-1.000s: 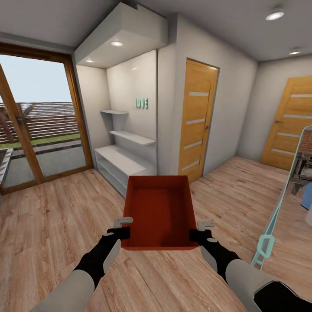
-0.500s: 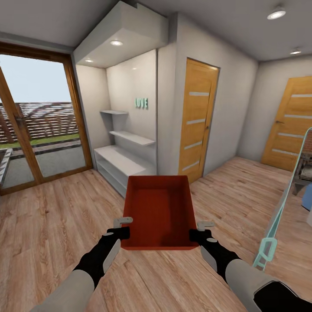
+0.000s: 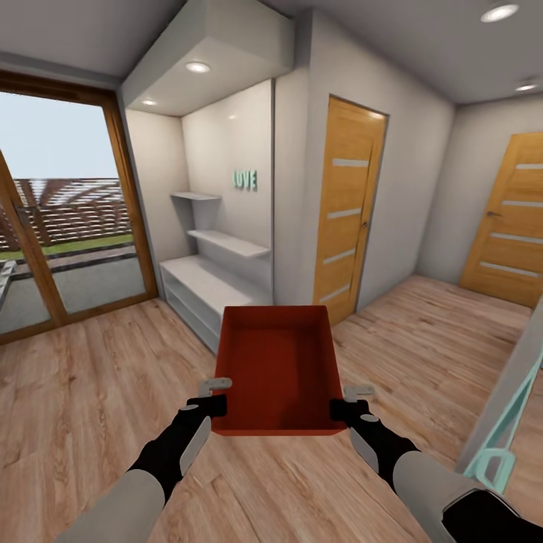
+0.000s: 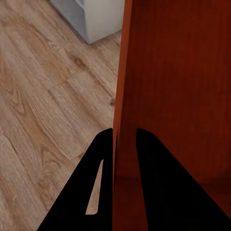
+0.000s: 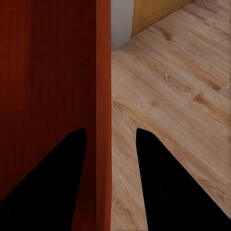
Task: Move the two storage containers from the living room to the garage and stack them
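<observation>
Grippers are clamped on opposite side walls of one red-orange storage container (image 3: pixel 277 367): the left gripper (image 4: pixel 124 139) straddles the left wall, the right gripper (image 5: pixel 110 137) the right wall. Held level and open side up, the container is carried above the light wood plank floor (image 3: pixel 90 377) of the living room. White shelves (image 3: pixel 211 279), wooden doors (image 3: pixel 348 204) and glass doors (image 3: pixel 60 219) are seen beyond.

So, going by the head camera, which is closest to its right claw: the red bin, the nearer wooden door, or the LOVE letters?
1. Storage container, held in the right gripper.
2. Nearer wooden door, ahead.
3. LOVE letters, on the alcove's back wall, farthest.
</observation>
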